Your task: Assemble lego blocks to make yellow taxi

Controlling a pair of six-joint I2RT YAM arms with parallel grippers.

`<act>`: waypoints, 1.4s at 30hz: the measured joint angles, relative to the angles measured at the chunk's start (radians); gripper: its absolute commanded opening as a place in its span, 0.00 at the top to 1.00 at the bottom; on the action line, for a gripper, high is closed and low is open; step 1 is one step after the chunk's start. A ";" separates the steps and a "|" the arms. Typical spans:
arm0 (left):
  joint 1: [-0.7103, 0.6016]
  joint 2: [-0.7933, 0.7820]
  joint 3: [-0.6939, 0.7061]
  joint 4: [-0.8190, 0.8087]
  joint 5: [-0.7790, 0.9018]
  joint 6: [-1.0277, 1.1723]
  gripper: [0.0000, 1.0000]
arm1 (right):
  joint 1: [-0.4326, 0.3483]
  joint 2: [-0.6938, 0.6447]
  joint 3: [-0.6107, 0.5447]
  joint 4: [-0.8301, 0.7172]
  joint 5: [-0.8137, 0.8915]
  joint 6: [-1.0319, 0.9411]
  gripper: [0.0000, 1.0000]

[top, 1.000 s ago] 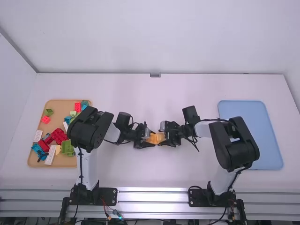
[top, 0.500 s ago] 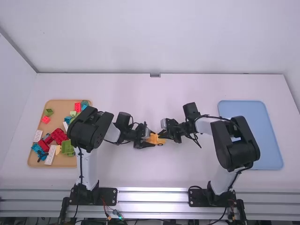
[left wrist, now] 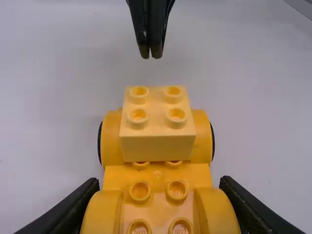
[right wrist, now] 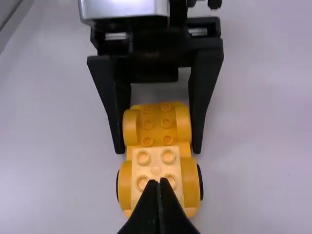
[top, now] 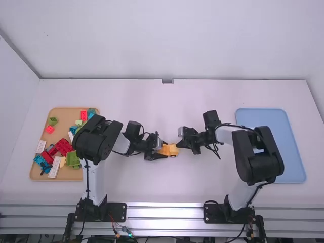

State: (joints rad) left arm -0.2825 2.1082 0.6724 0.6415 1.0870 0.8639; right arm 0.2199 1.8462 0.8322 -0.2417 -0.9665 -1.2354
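High view: near the middle of the frame we see the yellow car (top: 173, 151) on the tabletop (top: 162, 187), with the left gripper (top: 165, 149) clamped on one end of it and the right gripper (top: 177, 145) just beside the other, its fingers together. From the left wrist we see both fingers pressed against the rounded sides of that end, and a pale yellow block (left wrist: 158, 147) with four studs seated over the wheeled end. A gap parts this block from the closed fingertips of the right arm. At the left of the frame, we have a tan tray (top: 53, 178) of loose blocks (top: 63, 147) in red, green, blue and white, partly behind the left arm (top: 96, 139). At the right lies a blue tray (top: 291, 169), partly covered by the right arm (top: 255, 154)
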 measured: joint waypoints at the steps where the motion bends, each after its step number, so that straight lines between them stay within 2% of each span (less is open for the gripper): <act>1: 0.000 0.000 0.000 0.000 0.000 0.000 0.63 | 0.003 0.000 0.000 0.002 0.007 0.004 1.00; 9: 0.000 0.000 0.003 -0.003 -0.003 0.000 0.64 | 0.050 0.000 0.000 0.003 0.108 0.028 1.00; 18: 0.000 0.000 0.003 -0.004 -0.003 -0.001 0.65 | 0.053 -0.002 0.000 0.039 0.145 0.079 1.00; 24: 0.000 0.000 0.003 -0.004 -0.003 -0.001 0.66 | 0.055 -0.003 0.000 0.056 0.141 0.093 1.00; 33: 0.000 0.000 0.003 -0.004 -0.003 0.000 0.66 | 0.047 -0.022 0.000 0.050 0.049 0.056 1.00; 42: 0.000 0.000 0.003 -0.004 -0.003 -0.001 0.67 | 0.128 -0.023 0.001 0.057 0.121 0.082 1.00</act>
State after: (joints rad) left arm -0.2825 2.1082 0.6758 0.6373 1.0843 0.8631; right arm 0.3477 1.8229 0.8330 -0.1848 -0.8452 -1.1534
